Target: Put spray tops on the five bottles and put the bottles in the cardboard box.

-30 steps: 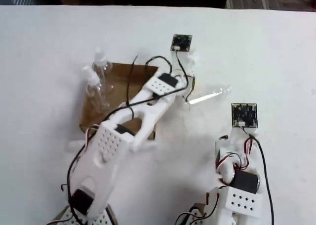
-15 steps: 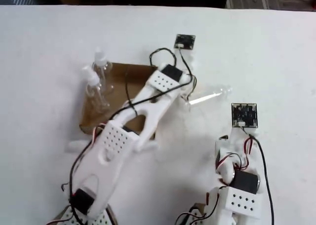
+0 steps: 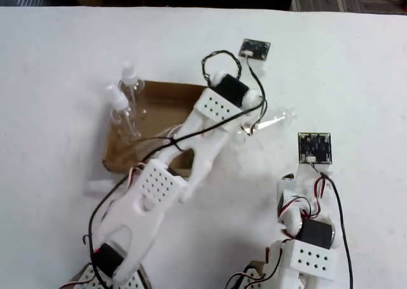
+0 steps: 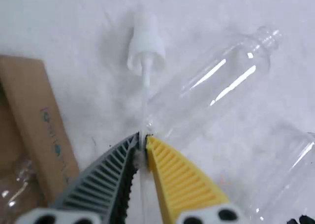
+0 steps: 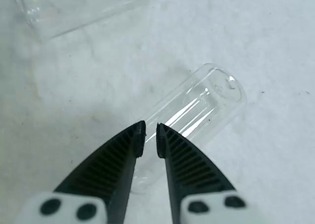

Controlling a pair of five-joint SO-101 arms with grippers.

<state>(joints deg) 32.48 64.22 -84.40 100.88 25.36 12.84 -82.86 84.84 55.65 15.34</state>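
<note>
Just right of the cardboard box, on the white tabletop, the left end effector is clenched on the thin tube of a spray top. The spray top is white, with a stubby head and a wider collar. Its clear tube runs straight back between the grey and yellow fingers, and the head points away from them. Whether the head rests on the tabletop or hangs just above it cannot be told.

Just beside the tube lies an open bottle of clear plastic. It is on its side, with its bare threaded neck turned away from the box and its base close to the fingertips. A second uncapped bottle lies near it, partly cut off at the picture's edge.

Two capped bottles stand upright in the far left corner of the box, their white tops on. The left arm stretches across the right half of the box and covers much of its opening.

At the near right of the tabletop, the right end effector is closed down to a narrow slit and grasps nothing. It hangs over a lying bottle, clear and on its side. A farther bottle, also clear, lies a little beyond that one.
</note>
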